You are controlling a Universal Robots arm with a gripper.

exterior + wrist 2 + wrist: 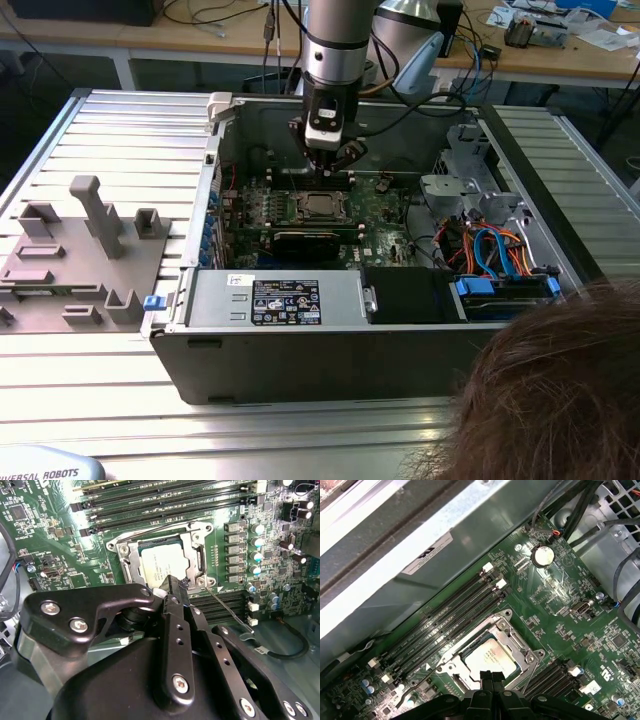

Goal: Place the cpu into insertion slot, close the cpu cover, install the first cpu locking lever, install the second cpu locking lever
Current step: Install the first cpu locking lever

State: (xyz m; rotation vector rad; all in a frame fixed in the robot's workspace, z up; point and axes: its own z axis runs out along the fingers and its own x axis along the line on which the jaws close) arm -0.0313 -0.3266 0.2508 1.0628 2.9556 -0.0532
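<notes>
Inside an open computer case (200,340) lying on a ribbed metal table (120,130), a robot arm reaches straight down to a green circuit board. The exterior view takes in the whole scene. The gripper (330,155) hangs just above the insertion slot (318,206), a grey moulded fixture (70,260) sits on the table to the exterior view's left, and a person's hair (560,400) fills the near corner on the exterior view's right. The socket is too small there to read.

The wrist views give the detail. In the second wrist view the cpu (162,562) lies in the slot, its silver top showing through the window of the cpu cover (192,550), which lies flat over it. The black fingertips (172,582) sit at the socket's near edge and hide that part of the cover. The jaws look pressed together, with nothing visible between them. A thin wire lever (230,607) slants away from one socket corner across the memory slots (165,502); it seems unlatched, though its hook end is hard to make out. A second wire runs along the socket's far edge.

The first wrist view adds a round coin battery (542,556) on the board and the case's grey side wall. The gripper's body is cut off at the frame edge.
</notes>
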